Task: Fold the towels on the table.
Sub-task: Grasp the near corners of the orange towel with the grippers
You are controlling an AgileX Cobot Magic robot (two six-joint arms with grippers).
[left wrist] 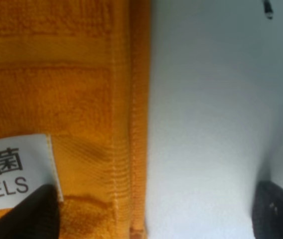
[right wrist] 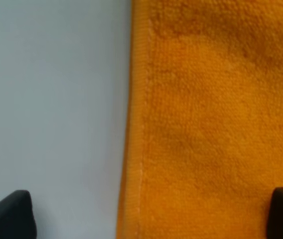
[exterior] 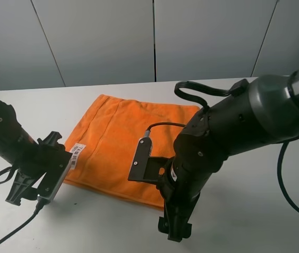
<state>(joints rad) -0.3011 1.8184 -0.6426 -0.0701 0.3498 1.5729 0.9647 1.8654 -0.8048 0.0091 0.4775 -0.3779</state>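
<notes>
Exterior high view: the orange towel (exterior: 123, 139) lies flat in the middle of the white table (exterior: 97, 224), slightly skewed. The left gripper (exterior: 19, 194) hangs at its near-left corner beside the white label (exterior: 77, 154), the right gripper (exterior: 173, 227) at the near-right corner. Both sets of jaws stand wide open, holding nothing, each straddling the stitched hem (right wrist: 136, 124) (one finger over cloth, one over bare table). For a clean pinch, I judge, both should drop together, close on the hem alone, then lift evenly and carry that edge to the far side.

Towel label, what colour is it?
The label is white with dark printed lettering, clearest in the left wrist view.
</notes>
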